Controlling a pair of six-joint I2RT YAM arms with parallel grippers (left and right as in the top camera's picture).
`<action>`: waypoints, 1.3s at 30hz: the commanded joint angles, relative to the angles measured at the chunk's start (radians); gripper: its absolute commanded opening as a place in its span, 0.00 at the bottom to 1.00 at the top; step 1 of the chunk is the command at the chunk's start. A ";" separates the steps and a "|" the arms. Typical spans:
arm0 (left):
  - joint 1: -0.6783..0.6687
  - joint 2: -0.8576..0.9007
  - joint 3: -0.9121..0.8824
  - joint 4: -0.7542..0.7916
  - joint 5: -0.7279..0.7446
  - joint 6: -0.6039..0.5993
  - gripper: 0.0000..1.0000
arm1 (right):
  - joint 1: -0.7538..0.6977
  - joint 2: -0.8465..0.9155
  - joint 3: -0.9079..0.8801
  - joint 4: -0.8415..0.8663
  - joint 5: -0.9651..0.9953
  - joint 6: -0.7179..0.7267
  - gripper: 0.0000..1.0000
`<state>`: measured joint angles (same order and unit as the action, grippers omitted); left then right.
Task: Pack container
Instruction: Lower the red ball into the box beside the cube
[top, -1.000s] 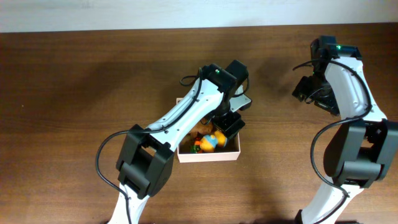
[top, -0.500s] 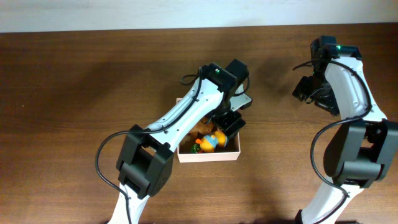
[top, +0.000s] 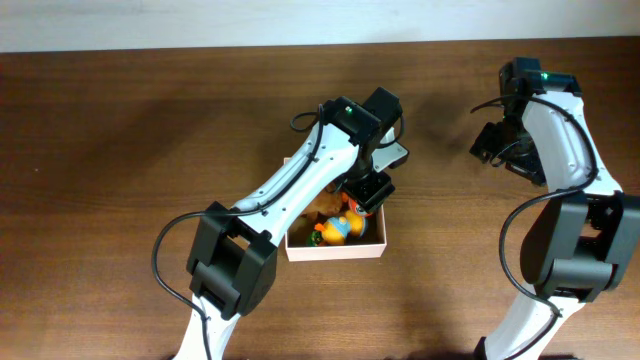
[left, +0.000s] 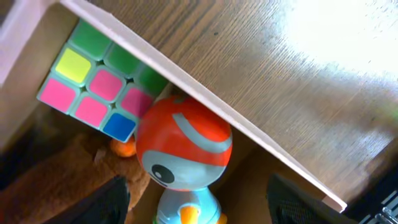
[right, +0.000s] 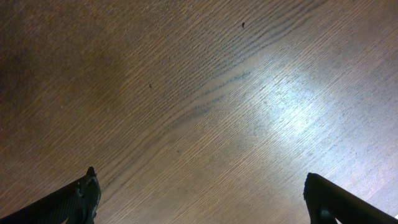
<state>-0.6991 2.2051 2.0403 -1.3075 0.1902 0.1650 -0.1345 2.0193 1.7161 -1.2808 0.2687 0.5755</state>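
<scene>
Left arm (top: 300, 185) stretches over the container (top: 336, 251), left gripper (top: 366, 193) spread above toys (top: 334, 228)

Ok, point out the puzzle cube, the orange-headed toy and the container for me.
puzzle cube (left: 106, 85), left wrist view, a pink tile.
orange-headed toy (left: 183, 140), left wrist view, top of head.
container (left: 261, 146), left wrist view, white wall's edge.

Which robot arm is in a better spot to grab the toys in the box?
The left. Its end effector hangs over the container, fingers open on either side of the orange-headed toy. The right end effector is off to the side, over the table.
</scene>
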 joint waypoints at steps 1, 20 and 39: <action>0.007 0.002 0.018 0.013 -0.007 0.009 0.72 | -0.003 -0.004 0.000 -0.001 0.005 0.010 0.99; 0.007 0.005 -0.003 -0.008 -0.030 0.009 0.72 | -0.003 -0.004 0.000 0.000 0.005 0.010 0.99; 0.008 0.005 -0.110 0.081 -0.030 0.009 0.65 | -0.003 -0.004 0.000 -0.001 0.005 0.010 0.99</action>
<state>-0.6991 2.2051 1.9408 -1.2316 0.1646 0.1650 -0.1345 2.0193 1.7161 -1.2808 0.2687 0.5755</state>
